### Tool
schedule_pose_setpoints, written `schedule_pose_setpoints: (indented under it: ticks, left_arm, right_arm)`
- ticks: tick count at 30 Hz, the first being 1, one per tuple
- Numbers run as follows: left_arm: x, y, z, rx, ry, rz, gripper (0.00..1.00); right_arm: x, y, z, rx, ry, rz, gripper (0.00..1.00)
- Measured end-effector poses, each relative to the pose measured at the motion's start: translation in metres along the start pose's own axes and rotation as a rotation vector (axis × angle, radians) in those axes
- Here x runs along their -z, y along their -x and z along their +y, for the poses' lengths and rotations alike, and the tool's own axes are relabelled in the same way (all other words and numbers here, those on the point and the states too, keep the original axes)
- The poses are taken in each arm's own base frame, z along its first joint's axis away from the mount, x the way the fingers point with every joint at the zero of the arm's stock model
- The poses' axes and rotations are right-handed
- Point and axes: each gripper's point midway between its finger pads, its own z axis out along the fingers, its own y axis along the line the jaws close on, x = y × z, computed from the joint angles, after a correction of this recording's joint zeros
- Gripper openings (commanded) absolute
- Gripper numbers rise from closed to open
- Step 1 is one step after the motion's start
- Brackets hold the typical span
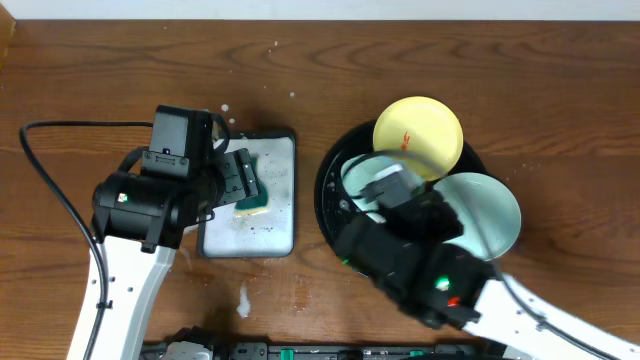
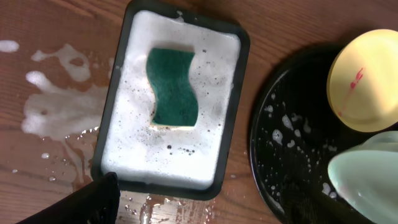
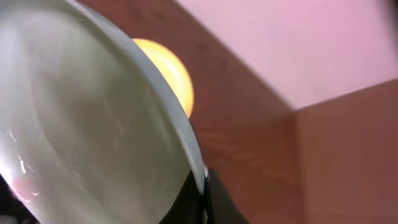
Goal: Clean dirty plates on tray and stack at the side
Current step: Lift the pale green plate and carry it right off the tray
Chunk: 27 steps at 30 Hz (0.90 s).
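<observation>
1. Overhead view: you had the yellow plate (image 1: 418,137), red smear up, lying at 12 o'clock on the black tray (image 1: 325,190).
2. A mint plate (image 1: 490,215) sat at 3 o'clock, overhanging the tray's rim.
3. A second mint plate (image 1: 357,172) hung at 10 o'clock from your right gripper, partly hidden by the arm.
4. In the right wrist view, your right gripper (image 3: 204,198) was clamped on the rim of the mint plate at 10 o'clock.
5. Your left gripper (image 1: 243,180) hung over the foam-filled rectangular tray (image 2: 112,112), fingers wide apart and holding nothing.
6. The green sponge (image 2: 173,87) lay in that foam, untouched.
7. Foam puddles (image 2: 62,106) marked the table at the rectangular tray's 9 o'clock in the left wrist view.
</observation>
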Motion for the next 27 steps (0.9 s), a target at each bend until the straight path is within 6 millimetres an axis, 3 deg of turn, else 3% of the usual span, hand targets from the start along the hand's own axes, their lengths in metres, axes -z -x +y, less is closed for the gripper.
schedule_pose_setpoints:
  ticks: [8, 20, 23, 27]
  left_arm:
    - [0.000, 0.000, 0.000, 0.000, 0.000, 0.000, 0.83]
    - [0.000, 0.000, 0.000, 0.000, 0.000, 0.000, 0.83]
    - [0.000, 0.000, 0.000, 0.000, 0.000, 0.000, 0.83]
    - [0.000, 0.000, 0.000, 0.000, 0.000, 0.000, 0.83]
  right_arm:
    - [-0.001, 0.006, -0.002, 0.059, -0.105, -0.023, 0.01]
    - [-0.002, 0.007, -0.006, 0.031, -0.125, -0.027, 0.01]
    - [-0.014, -0.002, -0.007, -0.048, -0.099, 0.028, 0.01]
    - [-0.055, -0.033, -0.017, -0.246, -0.007, 0.226, 0.01]
